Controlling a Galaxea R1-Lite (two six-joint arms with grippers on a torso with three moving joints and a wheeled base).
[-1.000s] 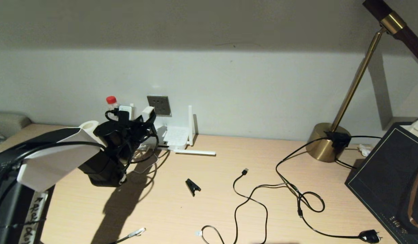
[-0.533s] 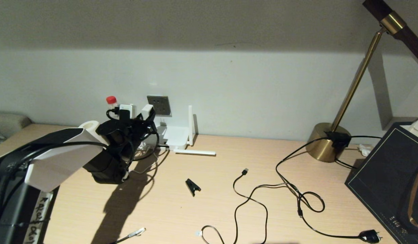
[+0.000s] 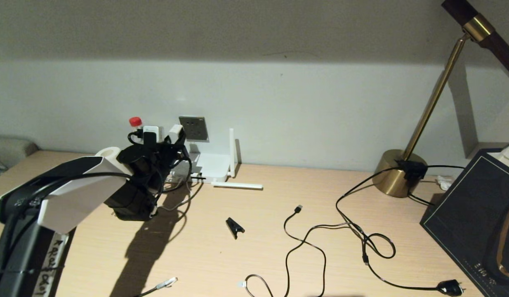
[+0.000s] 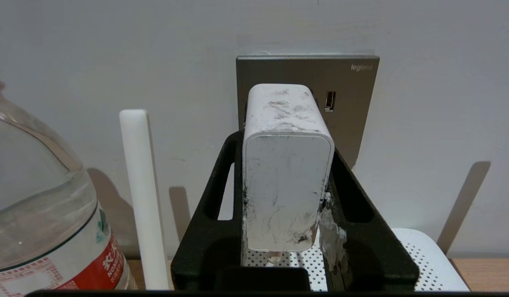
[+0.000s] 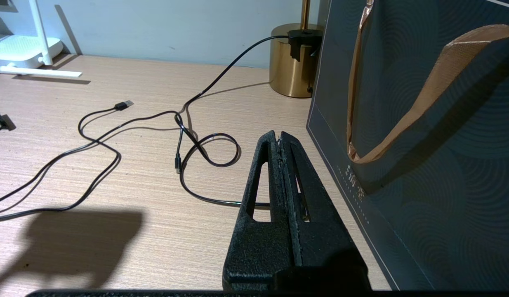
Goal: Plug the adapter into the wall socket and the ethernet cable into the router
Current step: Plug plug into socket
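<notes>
Got the left gripper (image 4: 285, 181) with its fingers pinching the adapter (image 4: 285, 177) side to side so its prong end faces the wall socket (image 4: 349, 103) right past the fingertips, while my right gripper (image 5: 281, 144) sits pressed together, parked over the desk (image 5: 135, 194).

Head cam overlooks desk (image 3: 254, 247); L wrist cam close on wall socket (image 4: 345, 82).

The adapter (image 4: 287, 165) is smooth white plastic, scuffed with dark smears. Behind it the wall socket (image 4: 345, 82) is a brushed grey metal-look plate. The worktop (image 5: 135, 214) is pale matt wood grain. Beside the bag (image 5: 423, 165) of dark matt paper, the lamp base (image 5: 289, 74) is glossy brass.
</notes>
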